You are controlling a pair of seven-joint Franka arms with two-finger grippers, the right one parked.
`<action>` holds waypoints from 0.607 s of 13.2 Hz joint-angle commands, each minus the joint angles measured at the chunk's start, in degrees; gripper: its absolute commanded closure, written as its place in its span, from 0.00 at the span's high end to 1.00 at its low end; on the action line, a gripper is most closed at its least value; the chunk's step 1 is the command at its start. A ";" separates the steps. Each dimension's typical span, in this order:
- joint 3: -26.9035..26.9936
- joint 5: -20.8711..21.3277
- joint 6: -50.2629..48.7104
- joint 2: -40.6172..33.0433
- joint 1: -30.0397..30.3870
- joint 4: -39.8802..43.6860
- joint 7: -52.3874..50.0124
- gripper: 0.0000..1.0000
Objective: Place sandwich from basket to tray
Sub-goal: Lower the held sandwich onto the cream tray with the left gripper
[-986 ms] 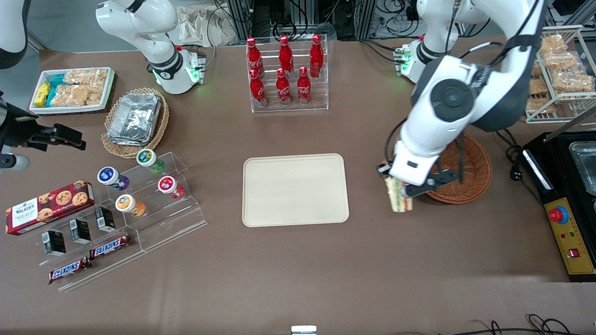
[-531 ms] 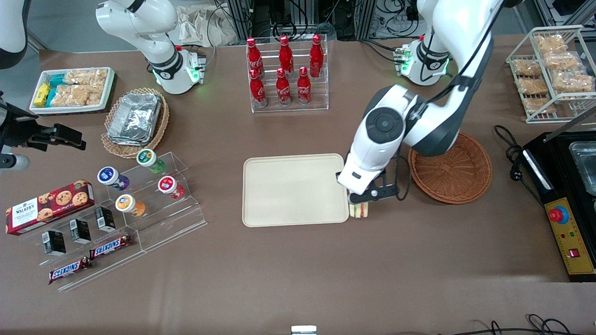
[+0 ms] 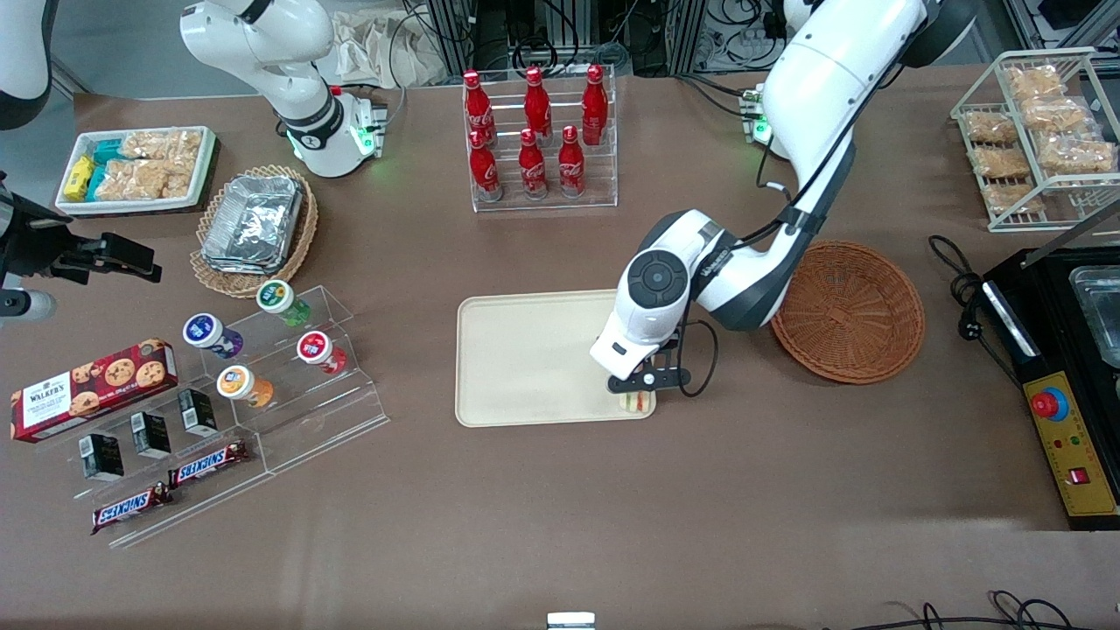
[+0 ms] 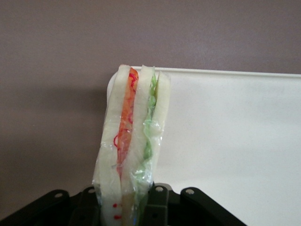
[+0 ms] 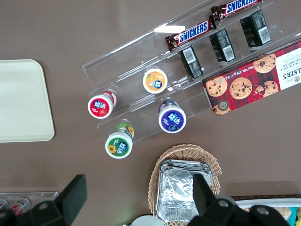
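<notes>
My gripper (image 3: 636, 395) (image 4: 127, 207) is shut on the sandwich (image 3: 636, 402) (image 4: 131, 141), a wrapped wedge of pale bread with orange-red and green filling. It hangs over the corner of the cream-beige tray (image 3: 534, 359) (image 4: 235, 141) that is nearest the front camera on the working arm's side. The wedge's tip reaches just past the tray's rim. The reddish-brown wicker basket (image 3: 849, 311) sits on the table toward the working arm's end, with nothing in it.
A rack of red cola bottles (image 3: 535, 140) stands farther from the front camera than the tray. Clear tiered stands with yoghurt cups (image 3: 262, 350) (image 5: 136, 117) and snack bars lie toward the parked arm's end, with a tan basket of foil containers (image 3: 254, 227). A wire rack of bagged snacks (image 3: 1041, 131) and a black machine (image 3: 1067, 367) stand toward the working arm's end.
The gripper carried the sandwich from beside the basket, across the bare table, to above the tray's corner. The arm has swung clear of the basket, which now shows fully.
</notes>
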 commanded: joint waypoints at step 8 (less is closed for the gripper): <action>0.30 1.30 3.40 2.25 -0.80 -2.06 -0.60 0.99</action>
